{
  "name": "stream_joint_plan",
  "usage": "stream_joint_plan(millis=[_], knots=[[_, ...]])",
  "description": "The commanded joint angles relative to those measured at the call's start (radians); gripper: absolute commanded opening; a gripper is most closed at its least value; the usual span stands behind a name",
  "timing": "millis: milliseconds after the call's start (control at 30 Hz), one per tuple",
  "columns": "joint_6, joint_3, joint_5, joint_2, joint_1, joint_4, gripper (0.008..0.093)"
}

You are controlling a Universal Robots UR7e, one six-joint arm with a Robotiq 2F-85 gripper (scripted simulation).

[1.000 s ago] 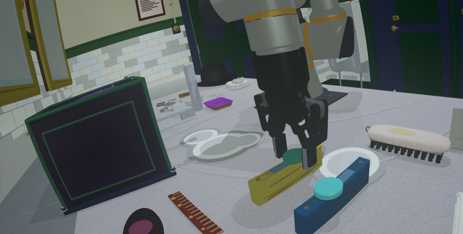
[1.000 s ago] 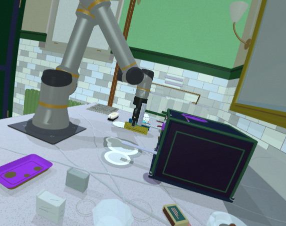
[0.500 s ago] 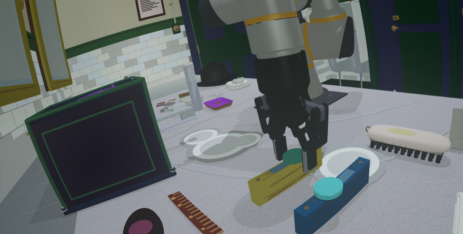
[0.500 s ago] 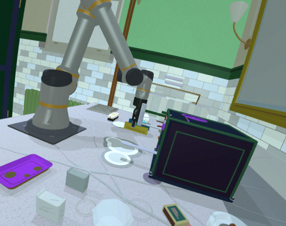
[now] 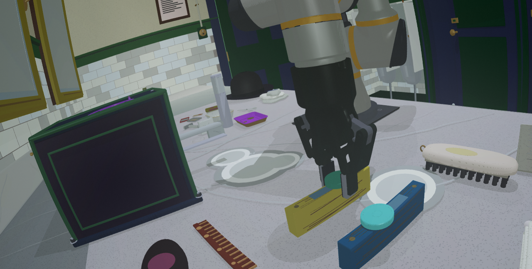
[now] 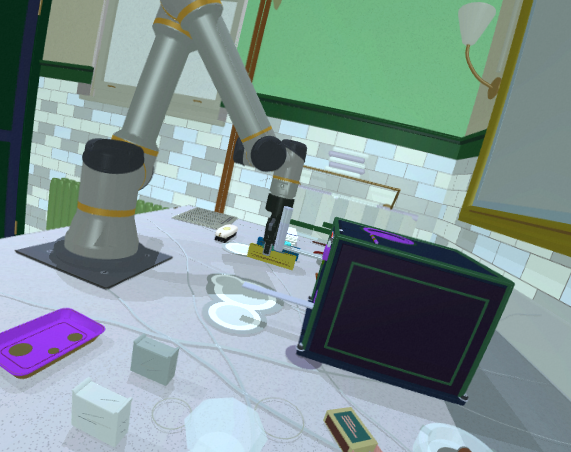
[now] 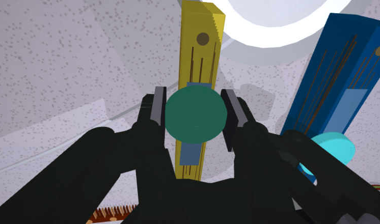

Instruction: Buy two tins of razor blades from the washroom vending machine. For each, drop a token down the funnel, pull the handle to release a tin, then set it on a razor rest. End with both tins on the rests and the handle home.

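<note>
A dark green token [image 5: 333, 179] [image 7: 195, 114] lies on the yellow block [image 5: 327, 202] [image 7: 199, 83], and a cyan token [image 5: 377, 216] [image 7: 329, 150] lies on the blue block [image 5: 381, 224] beside it. My gripper [image 5: 336, 182] [image 7: 195, 117] [image 6: 269, 247] is down over the yellow block and I have the green token gripped between my fingers. The dark vending machine [image 5: 111, 163] [image 6: 404, 310] stands to the left with a purple funnel [image 6: 389, 235] on top. Its handle [image 6: 276, 296] reaches out over the white rests [image 5: 256, 165] [image 6: 239, 305].
A purple tray [image 5: 250, 119] [image 6: 36, 340] sits far across the table near small boxes and a bowler hat [image 5: 245, 86]. A brush [image 5: 469, 163] lies right of the blocks, a white disc [image 5: 403, 187] behind them, and a comb [image 5: 223, 245] in front.
</note>
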Motion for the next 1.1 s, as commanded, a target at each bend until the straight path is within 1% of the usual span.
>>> stream_joint_plan(millis=[0, 500, 633, 733, 833, 1067], knots=[[0.0, 0.0, 0.0, 0.0, 0.0, 0.0, 0.0375], [0.0, 0.001, 0.0, 0.001, 0.0, 0.001, 0.008], [0.0, -0.002, 0.0, -0.006, 0.0, 0.01, 0.008], [0.0, -0.011, 0.0, -0.027, 0.0, 0.038, 0.008], [0.0, -0.027, 0.0, -0.061, 0.0, 0.087, 0.008], [0.0, -0.083, 0.0, -0.151, 0.0, 0.232, 0.008]])
